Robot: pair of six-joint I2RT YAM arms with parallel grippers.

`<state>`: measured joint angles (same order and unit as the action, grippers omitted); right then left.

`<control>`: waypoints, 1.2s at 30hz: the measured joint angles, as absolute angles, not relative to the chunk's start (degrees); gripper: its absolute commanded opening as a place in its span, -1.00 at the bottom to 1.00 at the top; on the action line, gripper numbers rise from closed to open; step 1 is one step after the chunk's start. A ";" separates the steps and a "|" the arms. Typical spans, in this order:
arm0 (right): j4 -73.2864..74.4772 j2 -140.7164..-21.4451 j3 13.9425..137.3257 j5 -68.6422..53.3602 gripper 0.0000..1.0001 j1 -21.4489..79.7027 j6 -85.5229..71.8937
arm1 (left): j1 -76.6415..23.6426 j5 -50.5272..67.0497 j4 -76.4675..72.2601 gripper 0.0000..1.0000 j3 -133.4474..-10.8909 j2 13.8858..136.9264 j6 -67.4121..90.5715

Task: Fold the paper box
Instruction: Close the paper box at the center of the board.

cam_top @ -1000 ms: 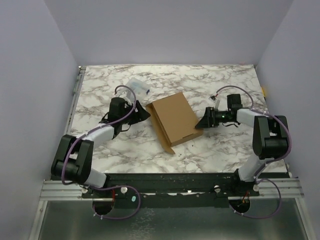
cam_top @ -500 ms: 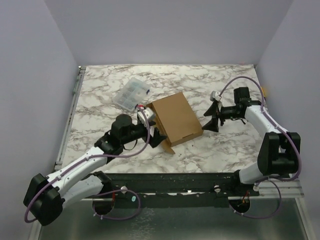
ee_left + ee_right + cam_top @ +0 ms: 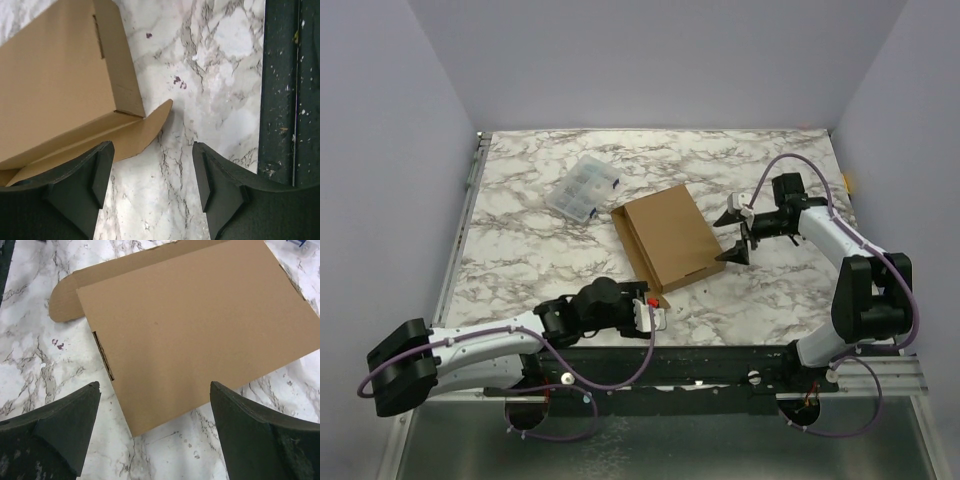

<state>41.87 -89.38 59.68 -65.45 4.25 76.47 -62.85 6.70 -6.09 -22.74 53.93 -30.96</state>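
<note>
The paper box (image 3: 668, 238) lies flat, lid down but left side still open, on the marble table, a brown cardboard rectangle with a rounded flap (image 3: 146, 131) sticking out at its near corner. My left gripper (image 3: 652, 308) is low at the table's near edge, just in front of that corner, open, with only marble between its fingers (image 3: 75, 192). To the right of the box, my right gripper (image 3: 735, 236) stands wide open and points at the right edge. In the right wrist view the box (image 3: 200, 325) fills the top, and its near corner lies between the spread fingers (image 3: 65, 432), untouched.
A small clear plastic compartment case (image 3: 582, 188) sits behind and left of the box. The black rail (image 3: 280, 100) of the table's near edge runs close beside the left gripper. Grey walls enclose the table on three sides.
The left arm has swung from the box's left edge down to the near edge of the table. The right gripper has opened wider and shifted slightly beside the box. The box has not moved.
</note>
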 measured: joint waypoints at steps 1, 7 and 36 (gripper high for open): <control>41.01 -89.38 59.55 -65.41 0.87 4.58 75.94 | -62.96 6.46 -6.09 0.35 -22.74 55.31 -31.77; 38.59 -90.06 59.24 -65.36 0.86 5.80 73.43 | -63.70 5.96 -8.82 0.20 -22.74 62.50 -33.98; 37.41 -91.53 59.24 -65.45 0.85 6.07 70.96 | -68.45 -7.44 -22.90 -0.61 -25.50 80.53 -31.20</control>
